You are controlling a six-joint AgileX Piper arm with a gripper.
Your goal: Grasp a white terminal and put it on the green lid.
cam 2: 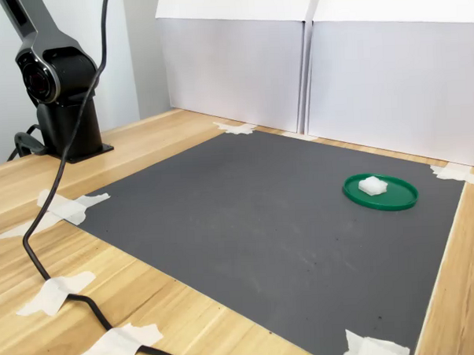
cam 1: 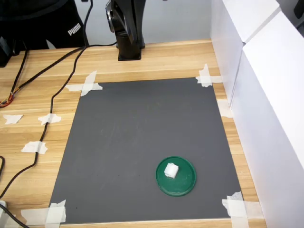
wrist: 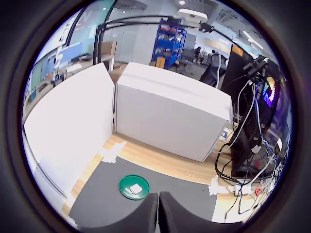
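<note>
The white terminal [cam 1: 171, 170] sits on the green lid [cam 1: 186, 186], off-centre. It looks light and rigid; I'd pinch its flat sides. My gripper [wrist: 158, 213] is closed, empty.

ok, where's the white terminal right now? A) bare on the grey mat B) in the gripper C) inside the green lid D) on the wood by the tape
C: the white terminal rests inside the green lid in both exterior views, and the gripper hangs apart from it with its fingers together.
</note>
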